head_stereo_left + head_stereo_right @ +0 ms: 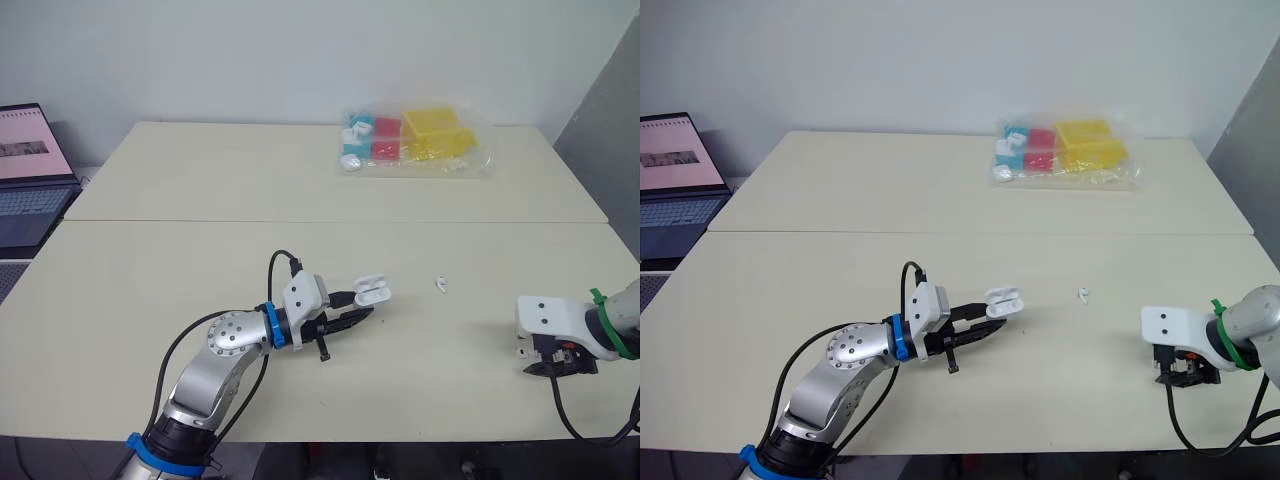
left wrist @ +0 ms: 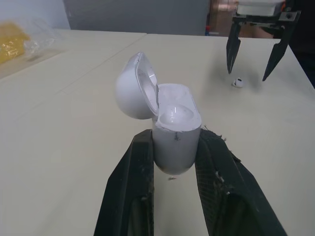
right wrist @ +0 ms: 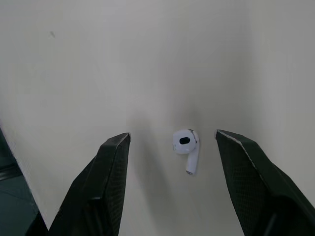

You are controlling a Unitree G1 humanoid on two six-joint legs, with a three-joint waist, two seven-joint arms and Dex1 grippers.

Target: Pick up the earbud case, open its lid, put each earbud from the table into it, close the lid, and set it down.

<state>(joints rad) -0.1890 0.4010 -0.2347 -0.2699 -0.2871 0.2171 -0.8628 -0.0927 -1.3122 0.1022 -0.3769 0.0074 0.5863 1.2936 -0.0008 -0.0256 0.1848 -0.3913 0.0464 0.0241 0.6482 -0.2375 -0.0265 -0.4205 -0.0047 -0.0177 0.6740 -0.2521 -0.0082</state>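
Just off the desk's [image 1: 150, 270] left edge, a laptop [image 1: 30, 170] sits open. Near the front edge, left of centre, the left gripper [image 1: 362, 309] is clamped on the earbud case [image 1: 371, 292], squeezing its base from both sides, with the lid tipped open. Up at the far edge lies a clear bag of coloured boxes [image 1: 415, 142], well apart from everything else. Right of the case, one earbud [image 1: 441, 285] lies with open desk on every side. Near the front right corner, the right gripper [image 3: 171, 133] hangs with its fingers partly open, facing that earbud across bare surface, apart from it.
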